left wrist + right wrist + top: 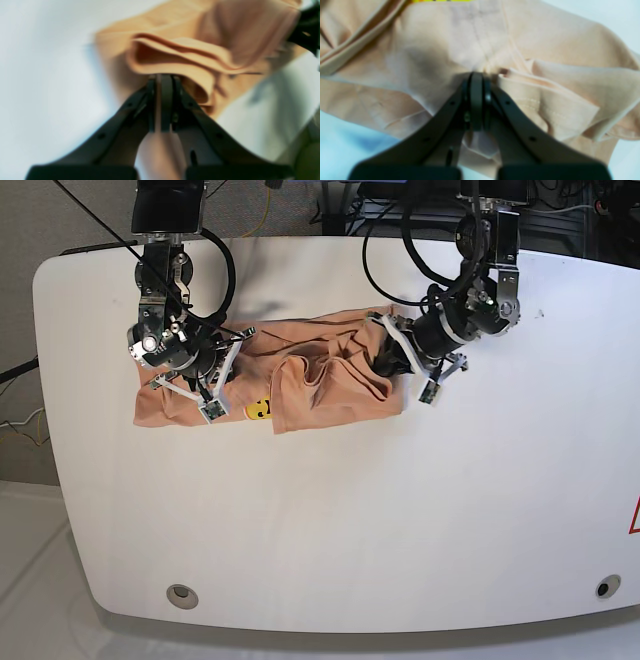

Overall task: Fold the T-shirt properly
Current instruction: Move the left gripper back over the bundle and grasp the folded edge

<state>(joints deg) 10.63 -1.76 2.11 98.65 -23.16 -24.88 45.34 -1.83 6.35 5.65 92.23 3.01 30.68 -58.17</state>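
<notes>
Left wrist view: The worktop point(45, 75) is smooth, white and matte, with bare surface to the left of the cloth. My left hand point(162, 77) is clamped shut on a folded edge of the T-shirt point(175, 55); a strip of fabric runs down between the two dark fingers. The cloth is thin, soft and peach-coloured, stacked here in several curved layers. The picture is blurred, so fine weave cannot be read.

Right wrist view: My right hand point(476, 75) is closed on the T-shirt point(432, 50) at a point where seams gather into a pucker. A hemmed flap with visible stitching lies just right of the fingers. A yellow mark point(440, 1) shows at the top edge. Pale worktop point(350, 145) appears at the lower left and upper right.

Base view: The worktop point(350, 520) is a white panel with rounded corners and a round hole near each front corner. The T-shirt point(320, 380) lies bunched in a horizontal band toward the rear, between both hands. My right hand point(205, 370) grips its end on the view's left, my left hand point(395, 355) its end on the view's right. The front half of the worktop is unoccupied. Grey floor point(50, 220) and cables point(385, 240) lie behind.
</notes>
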